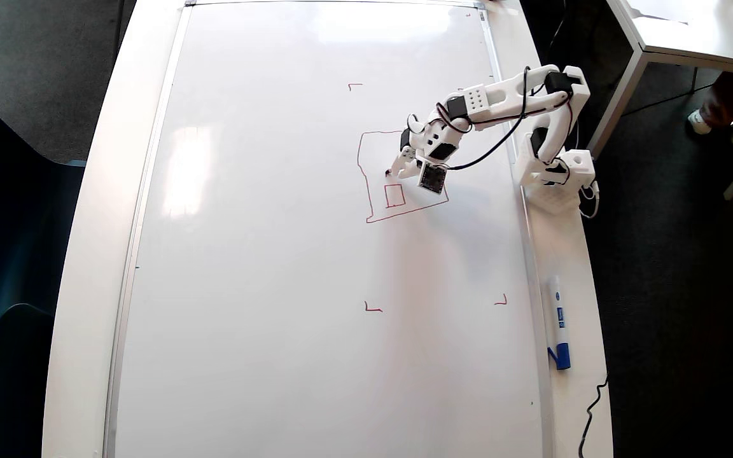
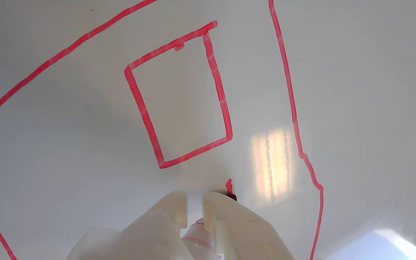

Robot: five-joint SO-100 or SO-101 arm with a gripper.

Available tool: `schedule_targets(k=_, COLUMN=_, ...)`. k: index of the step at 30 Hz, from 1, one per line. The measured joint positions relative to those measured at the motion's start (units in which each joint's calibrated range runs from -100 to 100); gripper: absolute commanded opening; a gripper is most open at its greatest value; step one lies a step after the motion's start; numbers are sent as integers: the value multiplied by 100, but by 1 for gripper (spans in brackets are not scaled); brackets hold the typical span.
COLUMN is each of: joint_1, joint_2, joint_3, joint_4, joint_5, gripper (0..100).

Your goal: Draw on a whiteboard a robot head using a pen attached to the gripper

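The whiteboard [image 1: 277, 254] fills most of the overhead view. On it is the red robot head [image 1: 404, 213]: a wobbly square outline with one small rectangle [image 1: 394, 185] inside. My white gripper [image 1: 399, 168] hovers inside the outline, just above that rectangle, shut on the pen [image 1: 389, 172], whose tip is at the board. In the wrist view the two pale fingers [image 2: 173, 213] of the gripper [image 2: 194, 211] clamp the pen [image 2: 197, 234]. A short red stroke [image 2: 229, 186] starts at its dark tip, below the drawn rectangle [image 2: 214, 72]. The outline [image 2: 283, 54] runs on either side.
Small red corner marks [image 1: 373, 308] sit on the board around the drawing area. A white marker with a blue cap [image 1: 558, 321] lies on the table rim at the right, below the arm's base [image 1: 554, 175]. A black cable [image 1: 592, 407] trails at the lower right.
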Motion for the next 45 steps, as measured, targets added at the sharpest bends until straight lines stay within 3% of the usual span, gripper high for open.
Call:
schedule_targets(k=16, joint_1=-15, joint_2=-1305, joint_3=1370, joint_4=34, joint_5=0, gripper=1)
schedule_targets(k=45, joint_1=1094, joint_2=-1321, joint_3=1380, joint_4=68, joint_5=312, gripper=1)
